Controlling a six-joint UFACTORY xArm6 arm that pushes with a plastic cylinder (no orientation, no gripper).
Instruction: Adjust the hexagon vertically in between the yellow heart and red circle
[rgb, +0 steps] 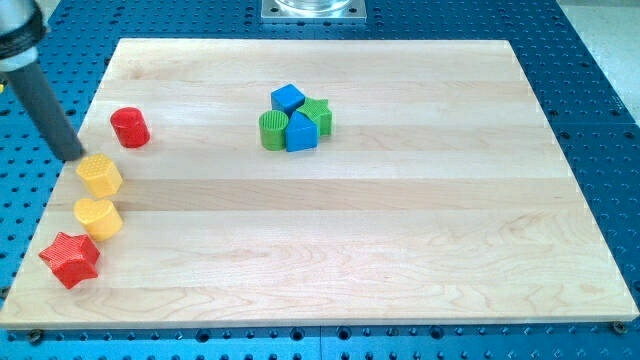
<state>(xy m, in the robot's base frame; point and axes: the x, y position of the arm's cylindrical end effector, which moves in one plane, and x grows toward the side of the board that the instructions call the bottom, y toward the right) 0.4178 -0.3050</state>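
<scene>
Our dark rod comes in from the view's top left, and my tip (73, 155) sits on the pale wooden board (400, 260) just left of and slightly above the yellow hexagon block (100, 175), very close to it; we cannot tell whether it touches. There is no claw on this rig, only the rod, so nothing is being gripped.

The yellow hexagon block lies near the board's left edge, between the red circle block (130, 128) above and to its right and the yellow heart block (98, 218) directly below, close to the heart. The red star block (70, 259) sits below and left of the heart, near the board's bottom left corner.

Well apart, toward the view's top centre, we see a tight cluster: blue cube block (288, 98), green star block (318, 113), green cylinder block (272, 130), and a second blue block (302, 131) of unclear shape, all touching or nearly so.
</scene>
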